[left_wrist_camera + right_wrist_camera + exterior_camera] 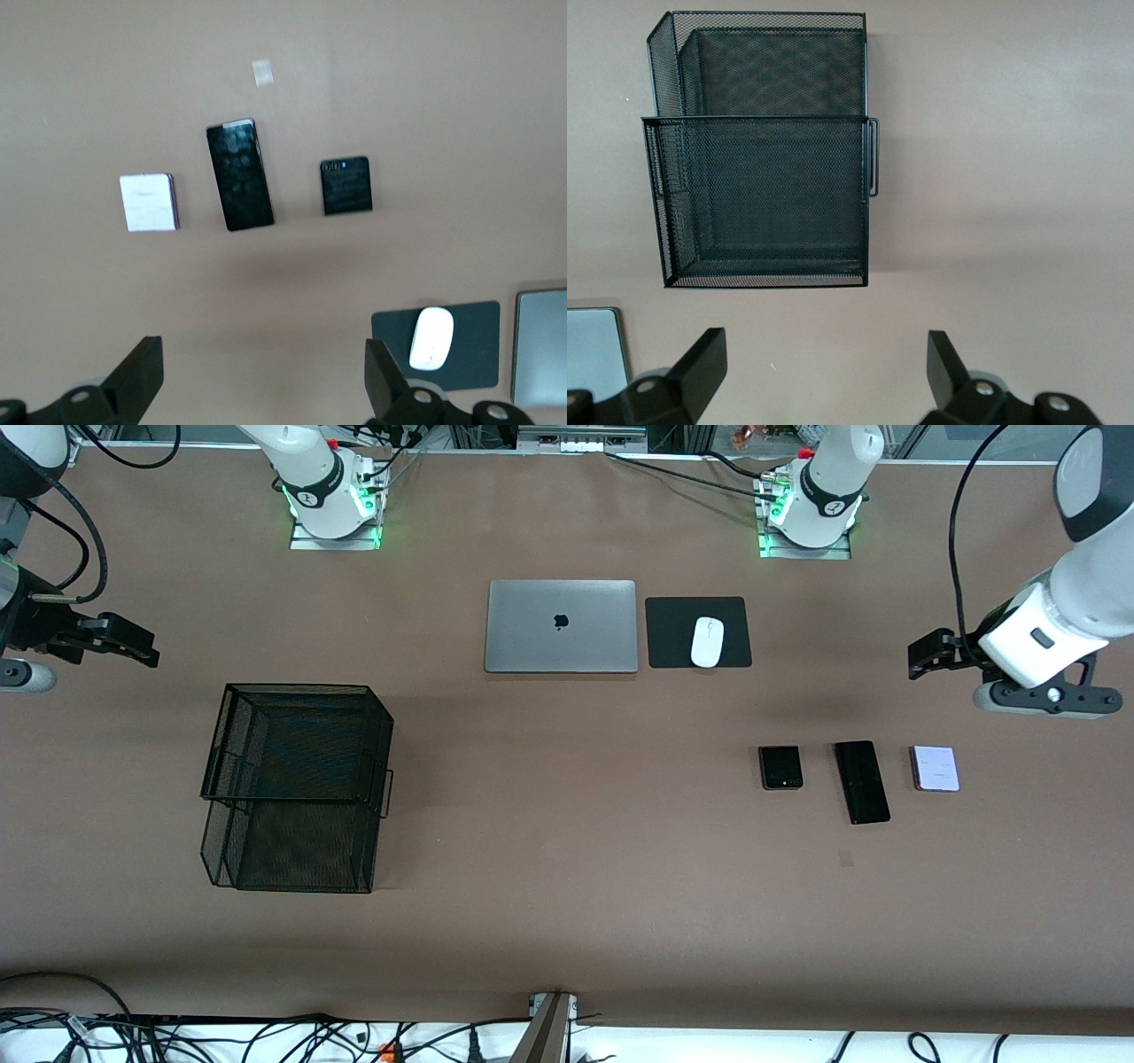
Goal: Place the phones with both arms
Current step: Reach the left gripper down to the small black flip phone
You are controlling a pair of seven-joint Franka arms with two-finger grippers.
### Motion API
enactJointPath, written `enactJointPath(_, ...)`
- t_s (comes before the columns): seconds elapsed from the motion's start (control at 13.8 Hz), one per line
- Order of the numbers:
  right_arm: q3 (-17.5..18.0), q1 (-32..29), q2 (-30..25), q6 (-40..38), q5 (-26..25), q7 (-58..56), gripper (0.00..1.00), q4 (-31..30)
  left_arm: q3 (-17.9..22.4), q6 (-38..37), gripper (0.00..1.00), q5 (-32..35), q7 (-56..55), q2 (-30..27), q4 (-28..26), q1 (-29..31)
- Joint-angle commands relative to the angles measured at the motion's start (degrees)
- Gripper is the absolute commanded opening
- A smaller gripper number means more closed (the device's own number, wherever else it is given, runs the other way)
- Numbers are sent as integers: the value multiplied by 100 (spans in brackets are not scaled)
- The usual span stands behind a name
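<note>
Fingers spread on both the left gripper (264, 381) and right gripper (826, 372), we should lower squarely over the pale phone (935, 769) near the left arm's table edge.

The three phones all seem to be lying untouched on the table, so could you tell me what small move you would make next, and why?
Probably lower the left end effector toward the pale lilac-white phone. Its fingers are spread and empty, and it hangs nearest that phone, which lies flat beside the long slim black phone and the small squarish black phone. The right end effector, also open, waits near the mesh basket.
</note>
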Motion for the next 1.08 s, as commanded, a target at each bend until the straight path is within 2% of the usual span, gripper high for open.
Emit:
enactJointPath(0.0, 58, -76, -51, 51, 37, -69, 100, -32, -12, 155, 100, -51, -10, 494, 29, -80)
enactJointPath(0.43, 58, -76, -42, 51, 73, -69, 100, -32, -100, 1726, 100, -51, -395, 1786, -93, -379)
enactJointPath(0.58, 58, -76, -42, 51, 64, -52, 100, -32, -127, 2639, 100, -51, -598, 1928, -644, -492)
enactJointPath(0.79, 58, -76, -42, 60, 64, -52, 100, -32, -127, 4616, 100, -51, -827, 2060, -1743, -598)
enactJointPath(1.01, 58, -76, -16, 60, 81, -78, 100, -32, -127, 5648, 100, -51, -827, 2358, -2133, -608)
